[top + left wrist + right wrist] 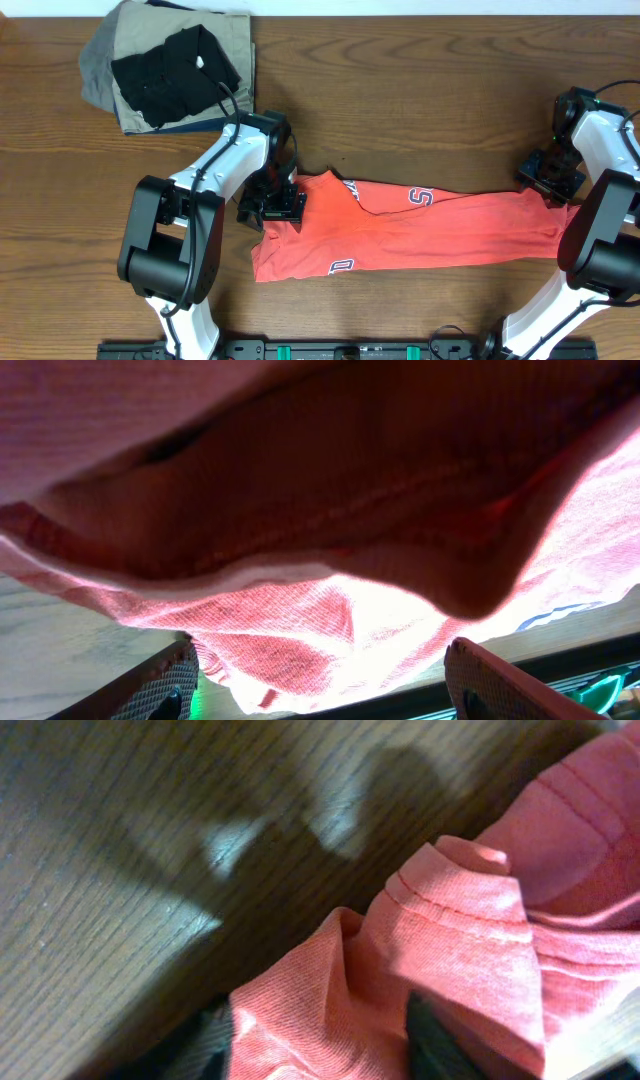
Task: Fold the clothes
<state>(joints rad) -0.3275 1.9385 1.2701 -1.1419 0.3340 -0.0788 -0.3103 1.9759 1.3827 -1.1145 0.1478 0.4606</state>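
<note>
Shirt [430, 235], coral-red, lies stretched in a long band across the lower middle of the table [420, 100], with white-outlined lettering showing along its upper and lower edges. The left gripper [272, 207] sits on its left end; in the left wrist view the fingers [165, 685] stand spread at the bottom corners, with cloth [330, 510] draped over and hanging between them. The right gripper [548, 180] is at the shirt's right end, near the right edge of the frame; in the right wrist view a hemmed fold of cloth [470, 940] bunches between and beyond the dark fingers [432, 1038], which show blurred at the bottom, so I cannot tell whether they pinch it. A stack of folded garments [170, 70], black on khaki and grey, lies in the upper left, well apart from the shirt.
</note>
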